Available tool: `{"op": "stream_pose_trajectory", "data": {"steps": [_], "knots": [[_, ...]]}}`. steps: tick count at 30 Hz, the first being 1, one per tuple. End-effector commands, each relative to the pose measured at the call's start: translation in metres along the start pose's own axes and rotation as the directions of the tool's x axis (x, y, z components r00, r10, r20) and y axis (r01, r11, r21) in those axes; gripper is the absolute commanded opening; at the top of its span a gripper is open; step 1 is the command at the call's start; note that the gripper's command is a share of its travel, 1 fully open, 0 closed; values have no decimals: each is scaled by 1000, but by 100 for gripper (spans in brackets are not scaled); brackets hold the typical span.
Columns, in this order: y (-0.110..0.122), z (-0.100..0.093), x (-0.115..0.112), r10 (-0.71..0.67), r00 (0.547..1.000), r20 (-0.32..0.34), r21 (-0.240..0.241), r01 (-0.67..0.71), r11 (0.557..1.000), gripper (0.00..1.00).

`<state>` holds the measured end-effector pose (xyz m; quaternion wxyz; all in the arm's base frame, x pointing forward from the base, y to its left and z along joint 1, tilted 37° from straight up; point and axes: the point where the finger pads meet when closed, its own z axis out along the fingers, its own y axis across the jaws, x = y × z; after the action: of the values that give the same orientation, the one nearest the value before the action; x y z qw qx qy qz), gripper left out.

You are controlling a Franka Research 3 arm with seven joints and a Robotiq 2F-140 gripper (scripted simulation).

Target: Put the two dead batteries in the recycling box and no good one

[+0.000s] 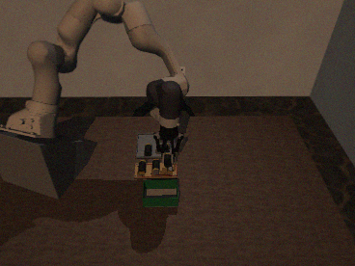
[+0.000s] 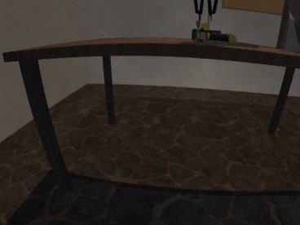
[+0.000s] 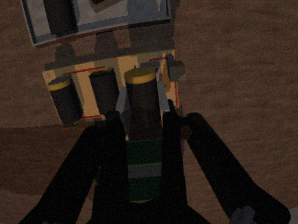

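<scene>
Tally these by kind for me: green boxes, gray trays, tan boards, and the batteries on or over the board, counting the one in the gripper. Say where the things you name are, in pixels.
Green box [image 1: 160, 201] [image 2: 195, 35] [image 3: 145, 151]: 1
Gray tray [image 1: 141, 143] [image 2: 249, 45] [image 3: 100, 34]: 1
Tan board [image 1: 137, 175] [image 3: 86, 95]: 1
Batteries on or over the board, held battery [image 1: 167, 160] [image 2: 205, 26] [image 3: 142, 100] included: 3
Total: 6

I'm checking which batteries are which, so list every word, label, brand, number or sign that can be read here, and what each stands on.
No word, brand or number can be read in any view.
The battery between the gripper's fingers: dark body, yellow end band, no lettering legible.
The board: thin red lines, no legible text.
The green box: no legible marking.
</scene>
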<state>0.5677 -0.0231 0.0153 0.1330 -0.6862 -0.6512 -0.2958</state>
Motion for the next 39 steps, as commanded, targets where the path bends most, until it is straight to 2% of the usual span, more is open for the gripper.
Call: {"op": "stream_pose_trajectory", "data": {"steps": [1, 39], "knots": [[10, -5, -6, -23, 1000, 21, -26, 23, 999, 16], [10, -5, -6, -10, 1000, 21, -26, 11, 1000, 16]]}}
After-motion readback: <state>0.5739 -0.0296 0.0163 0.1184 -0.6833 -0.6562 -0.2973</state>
